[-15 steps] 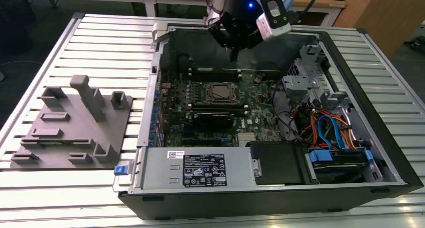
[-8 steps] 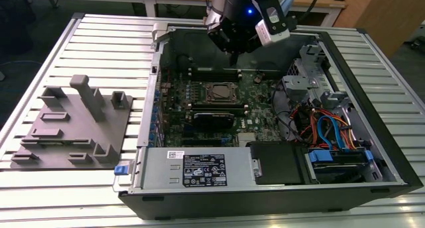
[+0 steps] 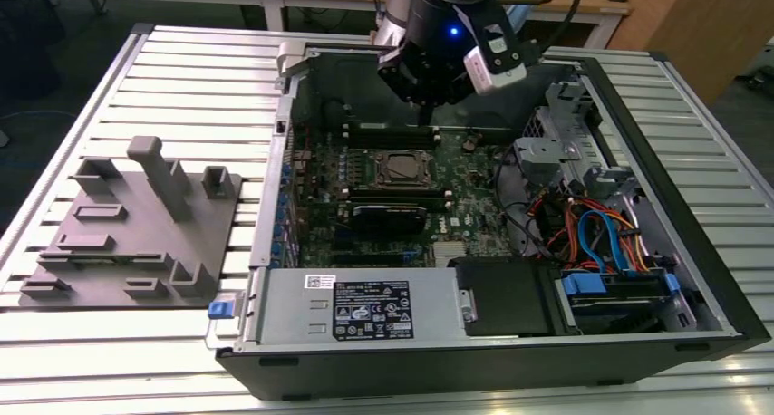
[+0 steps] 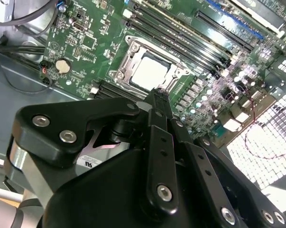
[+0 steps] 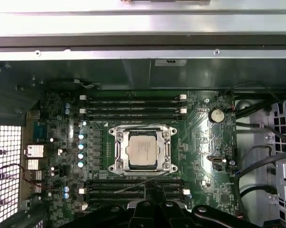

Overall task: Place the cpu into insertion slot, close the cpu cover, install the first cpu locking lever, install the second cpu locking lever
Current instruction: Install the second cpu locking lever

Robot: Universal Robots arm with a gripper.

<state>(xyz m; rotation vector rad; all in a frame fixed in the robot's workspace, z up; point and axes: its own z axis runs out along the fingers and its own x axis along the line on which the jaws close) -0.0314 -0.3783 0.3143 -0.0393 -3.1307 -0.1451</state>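
- The gripper (image 3: 426,116) hangs inside the open computer case (image 3: 677,279), above the motherboard (image 3: 472,197) and just beside the insertion slot (image 3: 403,168). In the second wrist view its two black fingers (image 4: 160,102) look pressed together with nothing between them, so I judge it clenched and empty.
- The cpu (image 5: 141,149) already sits in the insertion slot, its dull silver top showing square and flat in both wrist views.
- The cpu cover (image 5: 143,131) lies down around the chip as a silvery frame, so that step looks done.
- A thin locking lever (image 5: 147,182) angles out across the memory slots (image 5: 133,108) by the fingertips; it looks unlatched, which may explain why the arm hovers at this edge.
- The case also holds coloured cables (image 3: 599,234) and a labelled power supply (image 3: 362,306).
- A grey fixture block (image 3: 133,225) stands outside on the table (image 3: 72,361).
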